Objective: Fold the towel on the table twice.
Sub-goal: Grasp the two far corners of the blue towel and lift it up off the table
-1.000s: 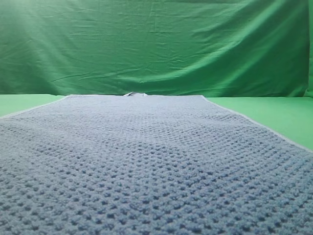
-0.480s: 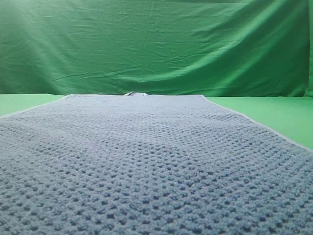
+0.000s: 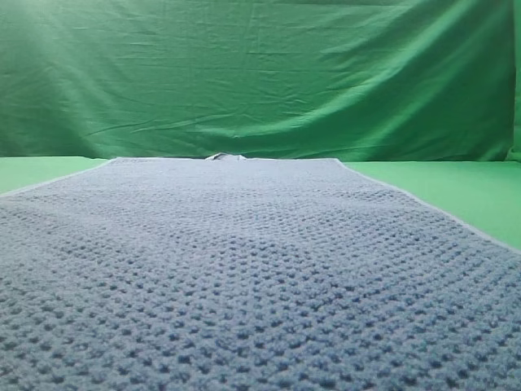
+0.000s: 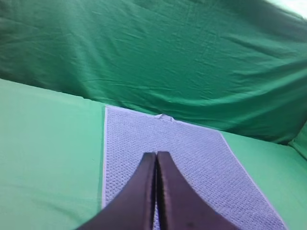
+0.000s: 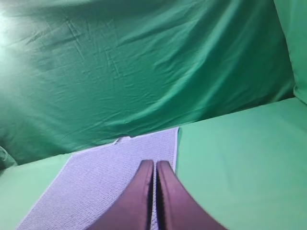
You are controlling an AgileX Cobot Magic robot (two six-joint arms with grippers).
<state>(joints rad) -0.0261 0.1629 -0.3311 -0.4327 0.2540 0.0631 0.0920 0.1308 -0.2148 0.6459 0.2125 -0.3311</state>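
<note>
Nothing has shifted over the last second: the towel (image 3: 244,269) still lies flat and unfolded ahead of both closed, empty pincers, left gripper (image 4: 156,154) and right gripper (image 5: 154,163), so folding has not begun.

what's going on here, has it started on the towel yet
Not yet. The towel lies spread flat and unfolded on the green table, its small tag at the far edge. Both arms hang above it without touching the cloth. The left gripper and the right gripper are each shut and hold nothing. No fold has been made.
</note>
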